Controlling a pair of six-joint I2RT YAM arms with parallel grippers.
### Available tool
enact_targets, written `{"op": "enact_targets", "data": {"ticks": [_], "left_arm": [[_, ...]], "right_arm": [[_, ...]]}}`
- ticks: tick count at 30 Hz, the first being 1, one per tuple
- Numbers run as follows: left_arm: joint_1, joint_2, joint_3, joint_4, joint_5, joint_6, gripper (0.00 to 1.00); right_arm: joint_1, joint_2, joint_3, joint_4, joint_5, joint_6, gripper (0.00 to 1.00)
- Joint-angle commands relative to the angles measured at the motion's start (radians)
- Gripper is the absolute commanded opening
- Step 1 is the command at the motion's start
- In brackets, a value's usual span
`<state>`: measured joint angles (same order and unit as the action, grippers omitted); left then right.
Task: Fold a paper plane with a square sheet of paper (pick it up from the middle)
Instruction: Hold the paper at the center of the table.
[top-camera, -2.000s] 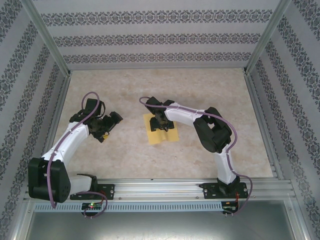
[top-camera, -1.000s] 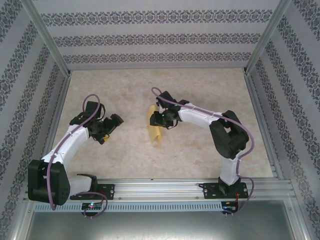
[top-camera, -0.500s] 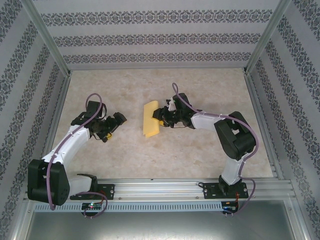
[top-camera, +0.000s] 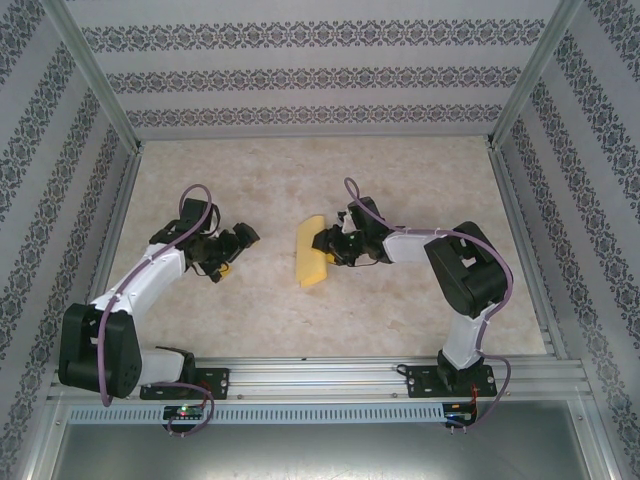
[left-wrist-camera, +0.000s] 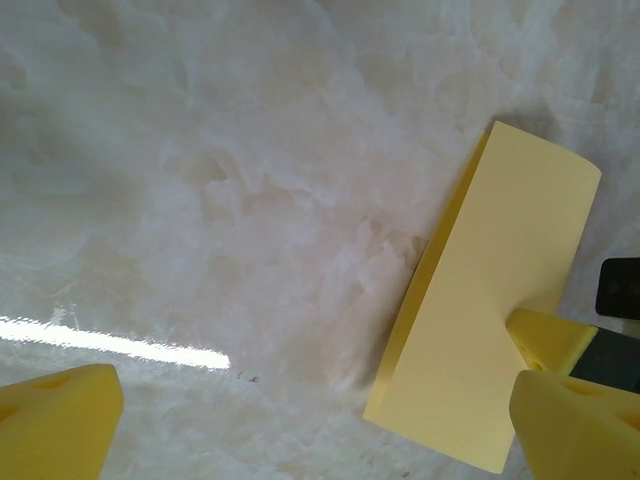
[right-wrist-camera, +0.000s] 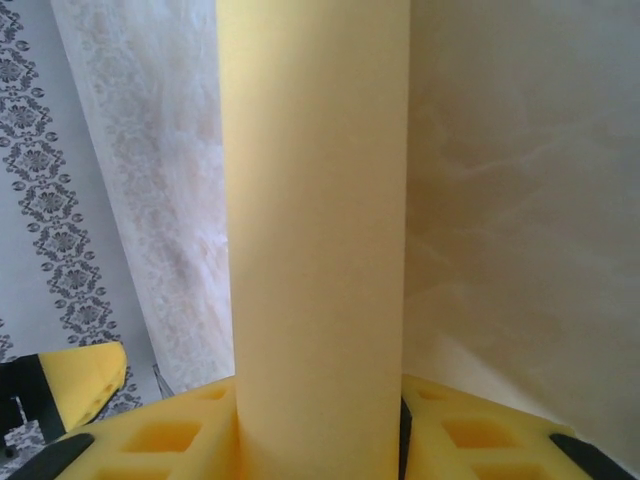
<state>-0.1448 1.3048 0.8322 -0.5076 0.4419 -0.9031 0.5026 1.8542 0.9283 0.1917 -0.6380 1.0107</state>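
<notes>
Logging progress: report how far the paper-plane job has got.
Done: the square sheet of paper is picked up, pinched in the right gripper. In hand: it is bent double, first fold. To do: all plane creases; no nose or wings yet. The left gripper stands open nearby.

Robotics lab test cell: enclosed tabletop rig for 2 arms.

Entry: 1 marble-patterned tabletop (top-camera: 400, 320), boxed on 3 sides by panels papered in grey floral stripes (top-camera: 320, 80) and framed by bare aluminium profile posts (top-camera: 95, 75). 1 aluminium rail (top-camera: 320, 375) along the near edge carries 2 bolted bases, for the left arm (top-camera: 140, 285) and the right arm (top-camera: 460, 270), both white and black, each trailing a purple cable (top-camera: 190, 195). 1 slotted cable duct (top-camera: 320, 412) sits below the rail, with a small green indicator light (top-camera: 186, 409). The extruded frame, exposed wiring and staged wall pattern mark a research bench.
</notes>
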Motion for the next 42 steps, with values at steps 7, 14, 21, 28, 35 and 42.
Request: {"op": "enact_targets", "data": {"ticks": [7,14,21,28,35,42], "left_arm": [[-0.019,-0.144,0.0,0.01,-0.054,-0.081,1.0],[-0.022,-0.306,-0.052,0.005,-0.141,-0.128,1.0],[-0.027,-0.207,-0.041,0.012,-0.155,-0.117,1.0],[-0.066,-0.173,-0.015,0.064,-0.169,-0.105,1.0],[-0.125,-0.092,-0.007,0.153,-0.165,-0.047,1.0],[-0.152,0.088,0.09,0.206,-0.082,0.047,1.0]], "right_arm": [[-0.021,-0.01,-0.048,0.084,-0.063,-0.043,0.39],[-0.065,-0.034,-0.063,0.099,-0.139,-0.067,0.4],[-0.117,-0.011,-0.067,0.109,-0.182,-0.083,0.4],[-0.132,-0.013,-0.085,0.137,-0.211,-0.051,0.4],[-0.127,-0.09,-0.074,0.037,-0.189,-0.08,0.4],[-0.001,-0.076,0.054,-0.089,-0.029,-0.064,0.41]]}}
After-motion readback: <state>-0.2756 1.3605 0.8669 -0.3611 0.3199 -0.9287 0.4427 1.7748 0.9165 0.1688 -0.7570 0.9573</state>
